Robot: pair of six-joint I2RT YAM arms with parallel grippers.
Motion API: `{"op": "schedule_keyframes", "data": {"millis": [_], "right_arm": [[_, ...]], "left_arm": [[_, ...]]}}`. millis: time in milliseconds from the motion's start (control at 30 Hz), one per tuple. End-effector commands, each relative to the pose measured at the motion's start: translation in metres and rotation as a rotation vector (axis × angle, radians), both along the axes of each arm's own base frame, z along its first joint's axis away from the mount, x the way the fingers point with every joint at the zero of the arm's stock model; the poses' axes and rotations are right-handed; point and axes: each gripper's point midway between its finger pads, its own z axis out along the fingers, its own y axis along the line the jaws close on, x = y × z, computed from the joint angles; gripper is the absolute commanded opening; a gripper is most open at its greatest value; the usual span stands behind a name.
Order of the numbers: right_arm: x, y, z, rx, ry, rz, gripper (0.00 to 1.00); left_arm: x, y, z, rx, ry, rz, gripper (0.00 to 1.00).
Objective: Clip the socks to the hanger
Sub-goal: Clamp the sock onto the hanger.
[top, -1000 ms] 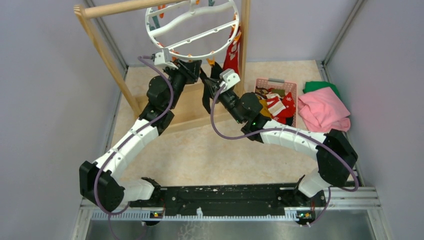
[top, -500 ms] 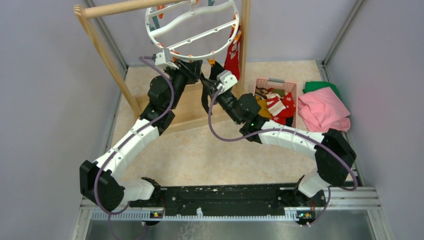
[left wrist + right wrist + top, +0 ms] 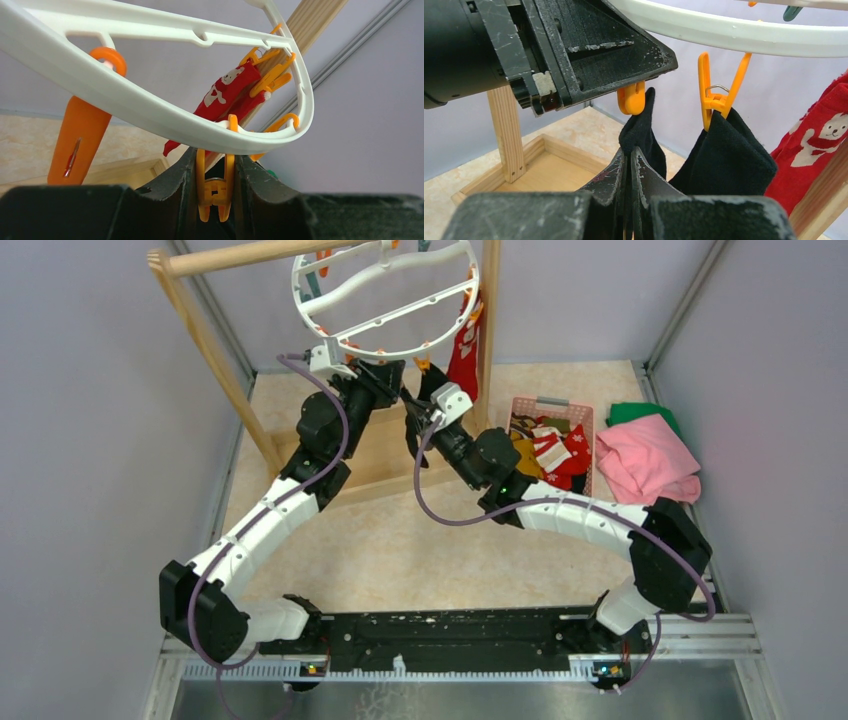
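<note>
clipping time
left pincer [image 3: 215,172] squeezes orange clip [image 3: 215,192] at 6 o'clock of the hanger [image 3: 385,300]; right pincer [image 3: 629,167] clamped on black sock [image 3: 642,127]

The left arm [image 3: 262,523] and the right arm [image 3: 585,515] have white ribbed covers between black rounded joints. A thin purple-grey cable [image 3: 440,522] loops along each one. Each wrist carries a small white camera block [image 3: 452,398]. The right gripper [image 3: 630,160] has black fingers [image 3: 659,185] with pale scratches. The base rail [image 3: 455,640] is black, with small orange lights.
</note>
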Motion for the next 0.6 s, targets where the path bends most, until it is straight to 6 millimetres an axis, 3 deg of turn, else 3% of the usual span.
{"op": "schedule_keyframes", "data": {"millis": [0, 567], "right_arm": [[-0.0049, 0.0057, 0.0352, 0.053, -0.075, -0.002, 0.0], [-0.007, 0.0079, 0.0361, 0.011, -0.127, -0.033, 0.0]], "left_arm": [[-0.0011, 0.0052, 0.0261, -0.054, -0.038, 0.025, 0.04], [-0.0004, 0.0078, 0.0231, -0.067, -0.016, 0.049, 0.04]]}}
